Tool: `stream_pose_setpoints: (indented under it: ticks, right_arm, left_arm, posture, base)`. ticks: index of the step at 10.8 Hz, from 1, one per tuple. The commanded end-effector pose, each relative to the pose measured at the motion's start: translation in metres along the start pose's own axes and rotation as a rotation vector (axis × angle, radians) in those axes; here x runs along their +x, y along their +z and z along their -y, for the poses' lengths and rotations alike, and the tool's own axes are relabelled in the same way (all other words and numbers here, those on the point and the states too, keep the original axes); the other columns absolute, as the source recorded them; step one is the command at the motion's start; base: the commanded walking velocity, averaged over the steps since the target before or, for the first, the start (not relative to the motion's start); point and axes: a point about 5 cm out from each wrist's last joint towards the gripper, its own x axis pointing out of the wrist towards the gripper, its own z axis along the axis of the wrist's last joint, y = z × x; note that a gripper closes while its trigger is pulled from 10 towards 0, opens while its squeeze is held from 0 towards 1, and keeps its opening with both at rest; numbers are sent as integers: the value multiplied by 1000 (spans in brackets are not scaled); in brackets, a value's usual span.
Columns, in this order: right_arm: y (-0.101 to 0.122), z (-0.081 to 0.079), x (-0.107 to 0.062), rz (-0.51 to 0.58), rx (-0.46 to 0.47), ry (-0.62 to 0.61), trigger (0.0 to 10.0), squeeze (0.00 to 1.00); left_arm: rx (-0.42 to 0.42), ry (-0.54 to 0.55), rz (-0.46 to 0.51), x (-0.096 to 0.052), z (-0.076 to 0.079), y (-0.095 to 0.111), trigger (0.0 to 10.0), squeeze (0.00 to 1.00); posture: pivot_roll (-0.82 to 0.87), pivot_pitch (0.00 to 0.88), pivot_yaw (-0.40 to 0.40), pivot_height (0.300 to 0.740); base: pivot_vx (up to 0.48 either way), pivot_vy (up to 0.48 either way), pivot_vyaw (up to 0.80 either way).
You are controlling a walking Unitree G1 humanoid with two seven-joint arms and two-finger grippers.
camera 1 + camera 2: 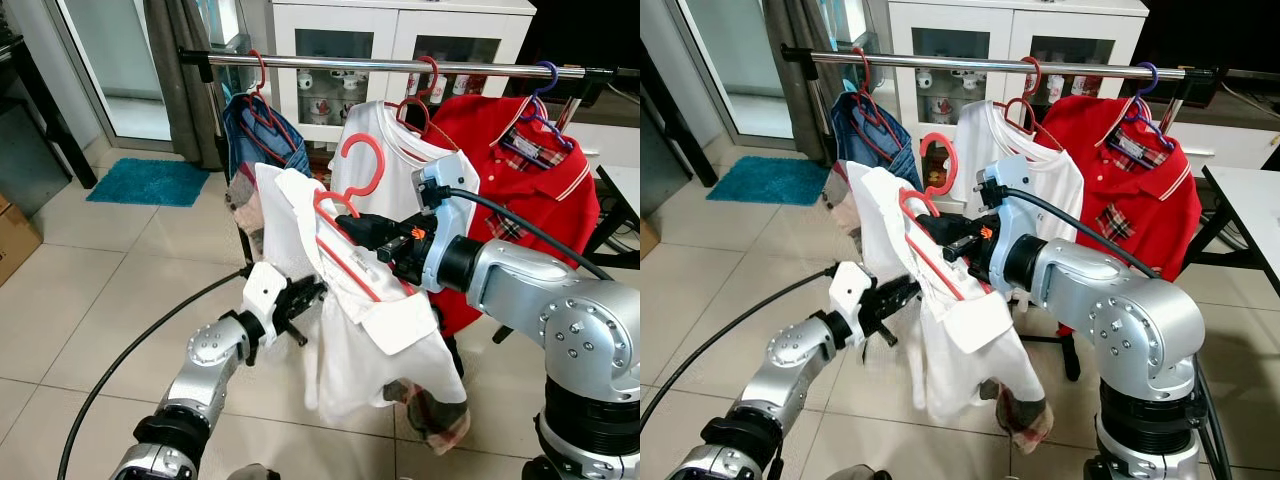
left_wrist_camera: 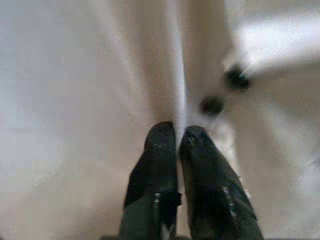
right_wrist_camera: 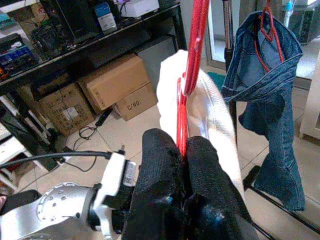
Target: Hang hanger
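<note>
A red hanger (image 1: 362, 160) carries a white shirt (image 1: 360, 340) that droops toward the floor, in front of and below the metal rail (image 1: 400, 65). My right gripper (image 1: 350, 228) is shut on the hanger's shoulder just under its hook, seen close in the right wrist view as the gripper (image 3: 182, 145) on the red hanger (image 3: 196, 40). My left gripper (image 1: 305, 295) reaches up from lower left and is shut on the shirt's edge; in the left wrist view the gripper (image 2: 179, 137) pinches a fold of white fabric (image 2: 100, 100).
On the rail hang a denim garment (image 1: 262, 135), a white T-shirt (image 1: 400, 165) and a red polo (image 1: 530, 180). A white cabinet (image 1: 400, 30) stands behind. A teal mat (image 1: 150, 182) lies on the tiles, a cardboard box (image 1: 12, 240) at far left, a table (image 1: 625, 190) at right.
</note>
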Motion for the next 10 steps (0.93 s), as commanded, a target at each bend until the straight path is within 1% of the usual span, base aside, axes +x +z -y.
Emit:
stream_pose_setpoints:
  ticks: [1,2,3,4,5,6,7,8,9,10]
  right_arm:
    - [12,-4,-4,47,-33,10,0,0]
    - [13,-4,-4,49,-34,8,0,0]
    - [13,-4,-4,49,-34,7,0,0]
    - [13,-3,-4,49,-37,3,0,0]
    - [13,-2,-5,48,-41,-8,0,0]
    - [13,0,-5,47,-44,-23,0,0]
    - [13,1,-6,45,-46,-29,0,0]
    - [13,2,-5,43,-49,-32,0,0]
    - [13,2,-4,42,-52,-32,0,0]
    - [14,2,-4,42,-56,-31,0,0]
  left_arm:
    - [10,11,-43,1,-1,-4,0,0]
    - [-8,20,-52,0,1,-9,0,0]
    - [-15,16,-43,0,2,-9,0,0]
    - [-41,-85,64,0,13,2,0,0]
    - [-1,-120,103,-3,17,7,0,0]
    - [19,-106,119,-9,17,11,10000,63]
    - [16,-85,126,-17,14,12,10000,1000]
    - [-40,-107,125,-25,13,12,10000,1000]
    - [-97,-136,150,-33,13,15,10000,1000]
    - [-195,-176,197,-40,13,22,10000,1000]
  posture:
    - [-151,0,40,740]
    - [-153,0,39,740]
    - [-153,0,39,740]
    - [-153,0,39,740]
    - [-158,0,39,740]
    - [-158,0,38,740]
    - [-158,0,37,740]
    - [-156,2,38,740]
    - [-156,4,38,740]
    - [-156,6,38,740]
  base:
    - [0,0,0]
    - [0,0,0]
    - [0,0,0]
    - [0,0,0]
    - [0,0,0]
    - [0,0,0]
    - [0,0,0]
    - [0,0,0]
    - [0,0,0]
    - [0,0,0]
